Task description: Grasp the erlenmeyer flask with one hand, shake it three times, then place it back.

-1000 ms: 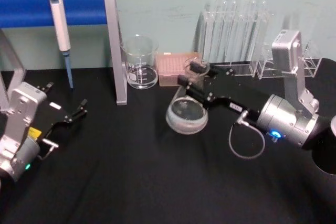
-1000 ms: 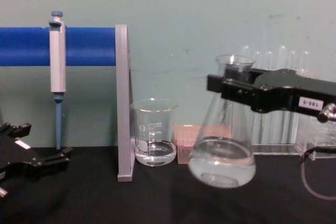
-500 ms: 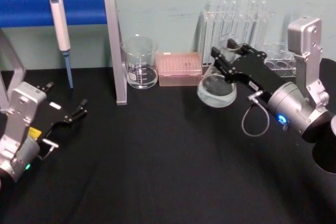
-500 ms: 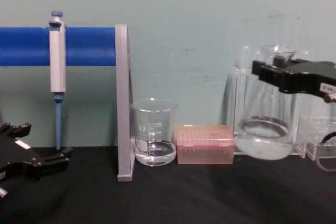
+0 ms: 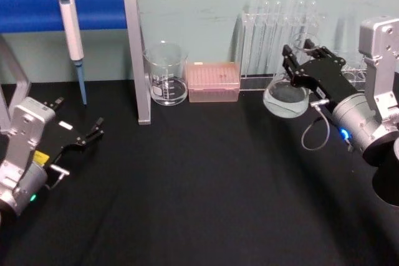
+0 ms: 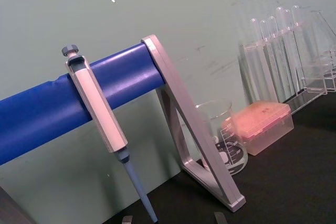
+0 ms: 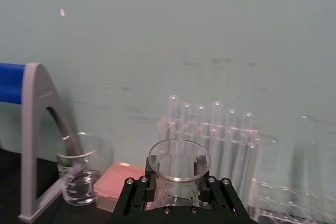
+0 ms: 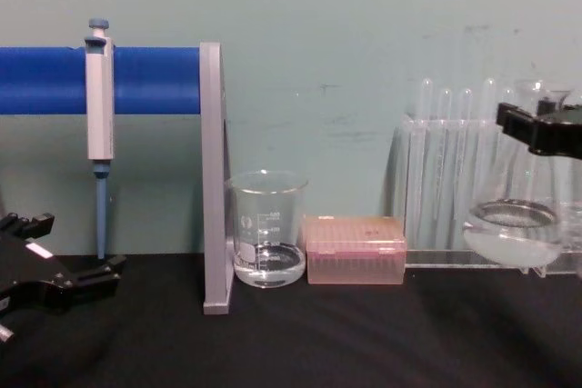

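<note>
The right tool (image 5: 298, 61) grips the erlenmeyer flask (image 5: 286, 99) by its neck above the counter (image 5: 187, 185), likely mid-shake; the left tool (image 5: 79, 115) lies released at left. Next: swing steadily, spilling nothing

Along the back of the table (image 5: 187, 204), left to right: pipette (image 5: 70, 29) hanging on the stand (image 5: 136, 54), beaker (image 5: 166, 74), tip box (image 5: 214, 81), test tube rack (image 5: 274, 42). Before the rack, the right end effector (image 5: 297, 60) grips the erlenmeyer flask (image 5: 287, 96), seemingly off the table. The left end effector (image 5: 80, 113) sits front left.
</note>
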